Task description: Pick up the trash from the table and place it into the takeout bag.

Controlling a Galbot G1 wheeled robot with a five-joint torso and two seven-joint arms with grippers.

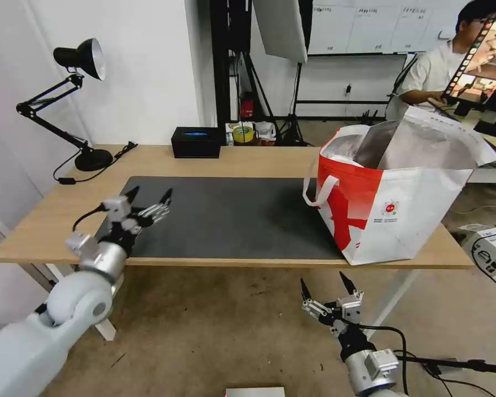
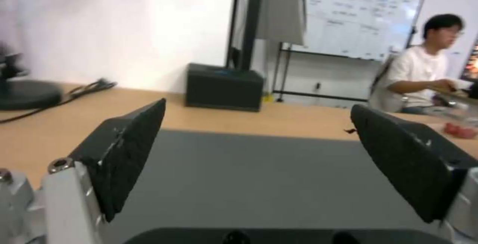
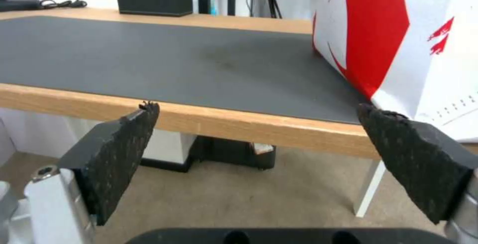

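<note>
The takeout bag stands open on the counter, but its walls and foil lining hide whatever lies inside; only a pale rounded edge shows just within its near rim, too little to name. In the right wrist view the takeout bag is cut off above and to the side, so its mouth and handles are out of the picture. Beyond the counter in the left wrist view, a small red blurred lump sits past the black fingers; what it is cannot be told. The desk lamp there is blurred and cropped to its base.
</note>
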